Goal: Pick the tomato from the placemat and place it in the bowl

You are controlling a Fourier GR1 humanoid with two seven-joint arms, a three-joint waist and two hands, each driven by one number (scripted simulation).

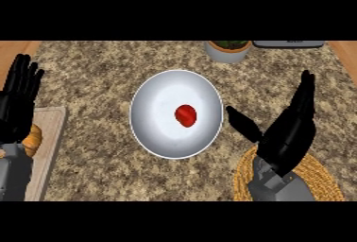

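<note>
A small red tomato (186, 115) lies in the middle of the white bowl (156, 97) at the counter's centre. The round woven placemat (320, 182) sits at the lower right, partly hidden under my right forearm. My right hand (289, 132) hovers over the placemat's upper edge, just right of the bowl, open with fingers straight and thumb spread toward the bowl; it holds nothing. My left hand (17, 101) rests open at the far left edge, fingers up.
A wooden cutting board (52, 142) lies at the left with an orange-brown item (33, 137) on it, partly behind my left arm. A potted plant (228, 49) stands at the back, with a dark flat object (288, 44) to its right.
</note>
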